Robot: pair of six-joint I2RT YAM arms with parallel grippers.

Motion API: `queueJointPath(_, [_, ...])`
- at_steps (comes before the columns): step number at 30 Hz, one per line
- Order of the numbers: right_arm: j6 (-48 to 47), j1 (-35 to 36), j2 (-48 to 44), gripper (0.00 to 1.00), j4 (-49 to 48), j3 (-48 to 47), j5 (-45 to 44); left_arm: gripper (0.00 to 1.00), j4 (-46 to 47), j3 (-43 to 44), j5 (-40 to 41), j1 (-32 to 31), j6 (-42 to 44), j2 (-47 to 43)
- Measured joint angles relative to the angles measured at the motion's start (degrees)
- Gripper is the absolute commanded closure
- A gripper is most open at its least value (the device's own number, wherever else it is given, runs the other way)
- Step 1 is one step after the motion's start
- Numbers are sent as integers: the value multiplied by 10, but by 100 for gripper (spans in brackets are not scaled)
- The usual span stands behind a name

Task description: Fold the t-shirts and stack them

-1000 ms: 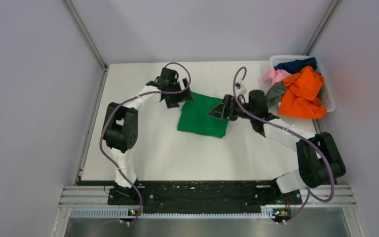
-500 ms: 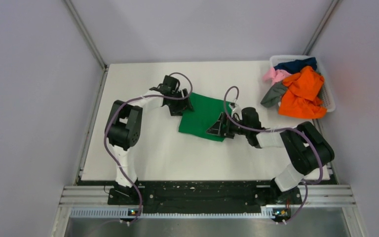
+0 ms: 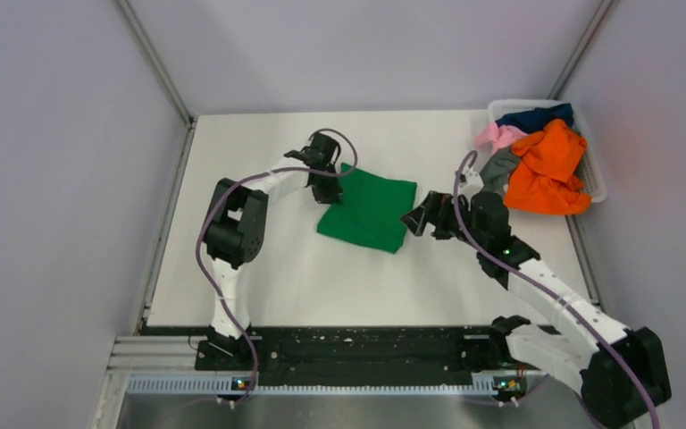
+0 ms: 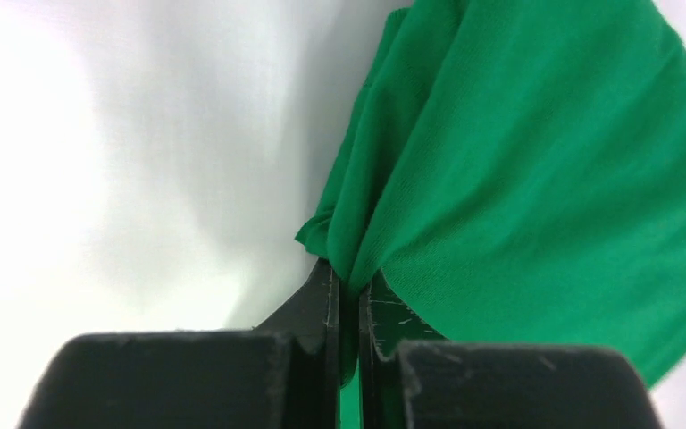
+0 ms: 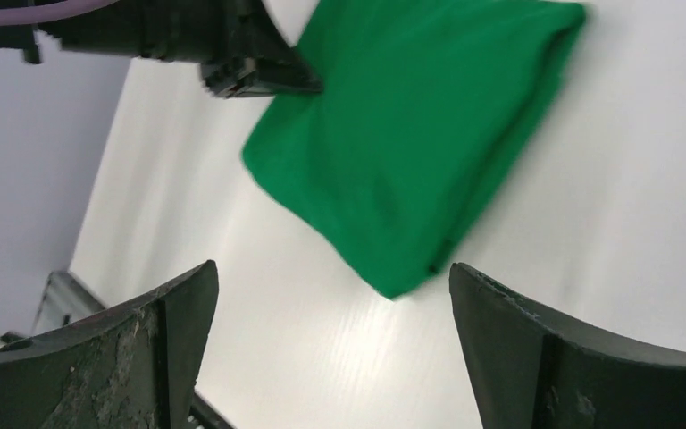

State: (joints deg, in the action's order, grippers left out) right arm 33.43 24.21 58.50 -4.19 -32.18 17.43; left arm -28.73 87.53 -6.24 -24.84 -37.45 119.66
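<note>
Lying folded, apparently smooth: green t-shirt (image 3: 366, 213)

The left arm (image 3: 232, 228) rises from the near edge of the table (image 3: 277, 277), elbow up, forearm angled right toward the far middle. The left gripper (image 3: 332, 192) points down, its fingers (image 4: 317, 308) pinched tight on a fold of the green t-shirt (image 4: 536, 179). The right arm (image 3: 545, 290) stretches low from the near right corner toward the centre. The right gripper (image 3: 415, 219) faces left, fingers spread wide, holding nothing.
</note>
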Motion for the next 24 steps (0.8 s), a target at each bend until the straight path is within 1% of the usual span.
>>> queueJointPath(4, [-28, 0, -89, 1, 77, 0, -120, 100, -69, 44, 121, 13, 13, 6])
queueJointPath(6, [-36, 0, -123, 1, 88, 5, -166, 100, -102, 76, 179, 31, 17, 18])
queueJointPath(9, [-50, 0, -178, 1, 96, 29, -227, 100, -134, 129, 248, 74, 31, 43])
queueJointPath(13, [-73, 0, -223, 1, 103, 54, -278, 100, -140, 188, 331, 139, 83, 76])
queueJointPath(16, [-86, 0, -228, 1, 101, 61, -295, 100, -144, 247, 361, 179, 123, 114])
queueJointPath(20, [-100, 0, -220, 1, 98, 67, -305, 100, -148, 364, 370, 234, 177, 191])
queueJointPath(22, [-104, 0, -211, 1, 97, 67, -309, 97, -143, 401, 367, 254, 195, 217])
queueJointPath(24, [-108, 0, -201, 1, 96, 67, -311, 96, -133, 422, 362, 276, 212, 232])
